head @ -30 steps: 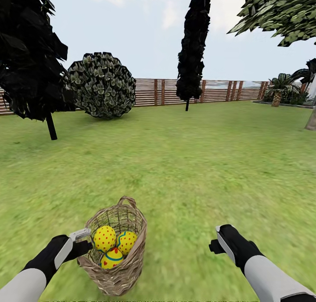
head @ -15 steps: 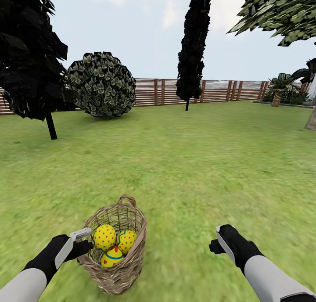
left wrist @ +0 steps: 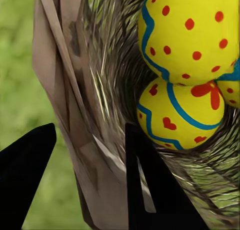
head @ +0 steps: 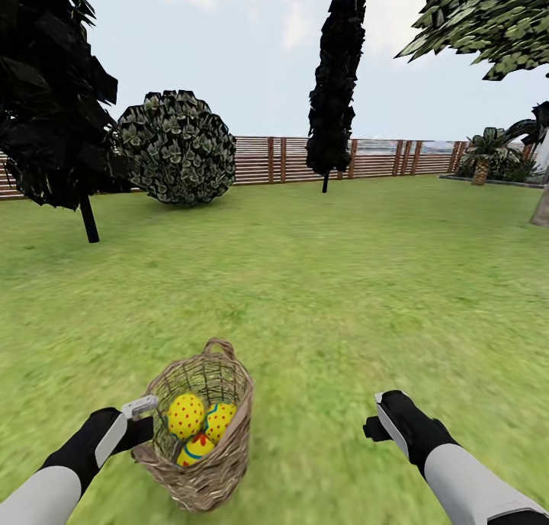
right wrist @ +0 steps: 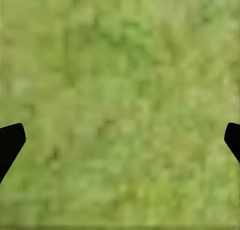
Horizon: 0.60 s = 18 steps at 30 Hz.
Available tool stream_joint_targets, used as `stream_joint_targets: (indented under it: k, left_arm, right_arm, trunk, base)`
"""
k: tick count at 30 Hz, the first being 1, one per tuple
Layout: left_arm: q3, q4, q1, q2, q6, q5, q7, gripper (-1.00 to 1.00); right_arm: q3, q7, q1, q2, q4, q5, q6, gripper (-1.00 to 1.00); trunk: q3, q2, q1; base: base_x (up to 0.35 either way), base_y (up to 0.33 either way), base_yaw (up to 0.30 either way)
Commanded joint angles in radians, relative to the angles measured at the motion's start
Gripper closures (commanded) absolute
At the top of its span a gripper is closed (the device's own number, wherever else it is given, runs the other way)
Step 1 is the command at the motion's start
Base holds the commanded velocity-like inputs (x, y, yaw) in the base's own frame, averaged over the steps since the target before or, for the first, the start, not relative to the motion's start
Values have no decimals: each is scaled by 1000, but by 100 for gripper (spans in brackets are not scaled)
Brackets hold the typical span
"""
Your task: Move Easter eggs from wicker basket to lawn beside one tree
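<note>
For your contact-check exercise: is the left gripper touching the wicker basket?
Touching. In the left wrist view, the left gripper straddles the wicker basket rim, one finger inside, one outside.

Yellow eggs (head: 195, 426) with red dots and blue stripes — brown woven basket (head: 221, 464), green lawn (head: 343, 281), black fingers (left wrist: 150, 190).

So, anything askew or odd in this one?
Yes: the basket hangs above the lawn instead of standing upright, the left gripper straddling its rim. All three eggs remain inside, none spilled.
</note>
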<state>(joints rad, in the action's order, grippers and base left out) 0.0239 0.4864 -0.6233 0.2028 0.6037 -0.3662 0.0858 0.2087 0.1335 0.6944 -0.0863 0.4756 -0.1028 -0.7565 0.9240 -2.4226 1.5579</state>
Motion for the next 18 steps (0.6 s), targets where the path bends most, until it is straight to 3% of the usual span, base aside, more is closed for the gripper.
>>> stream_joint_targets:
  k: [1,16,18]
  left_arm:
    - [1,1,1,0,5,-13,8,100]
    - [0,1,1,-5,3,-14,5,100]
    - [-2,-8,1,-5,-52,-17,5,100]
  right_arm:
    - [8,8,0,-1,2,-11,-4,-100]
    - [7,8,0,-1,2,-11,-4,-100]
    - [7,8,0,-1,2,-11,-4,-100]
  trunk:
    - [1,0,0]
    - [1,0,0]
    - [1,0,0]
  base:
    - [0,0,0]
    - [0,0,0]
    - [0,0,0]
